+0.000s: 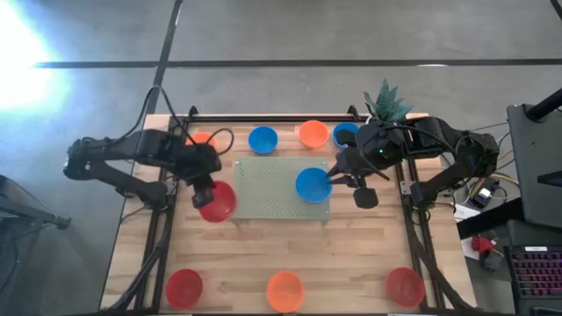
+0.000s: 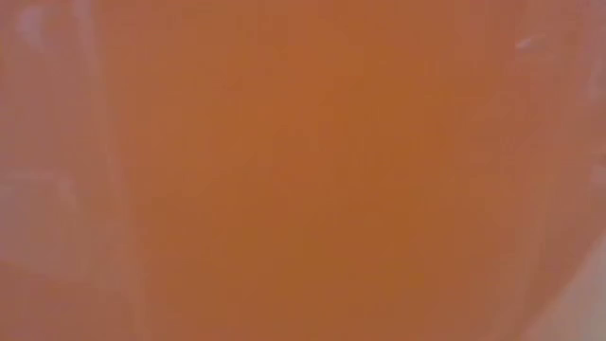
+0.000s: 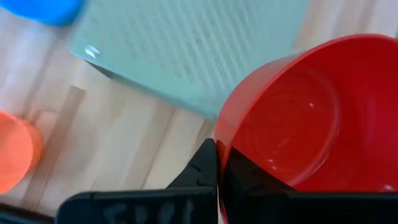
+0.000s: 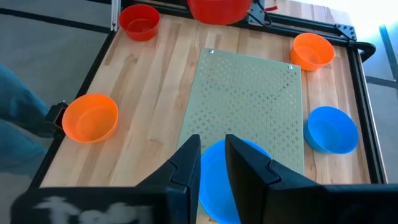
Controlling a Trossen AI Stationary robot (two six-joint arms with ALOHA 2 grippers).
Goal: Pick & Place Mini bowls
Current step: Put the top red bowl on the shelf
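Left gripper [image 1: 205, 189] is pinched on the rim of a red bowl [image 1: 217, 201] just off the mat's [image 1: 272, 180] left edge; right gripper [image 1: 338, 178] hovers empty above a blue bowl [image 1: 313, 185] on the mat. Looks like mid-placement; next, I'd guess, the red one goes onto the mat.

A wooden table [image 1: 351, 254] stands on a grey concrete floor [image 1: 290, 35] crossed by dark seams — strong glare at one corner. Beside the table sit a dark cabinet [image 1: 536, 149] and a keyboard [image 1: 537, 274].
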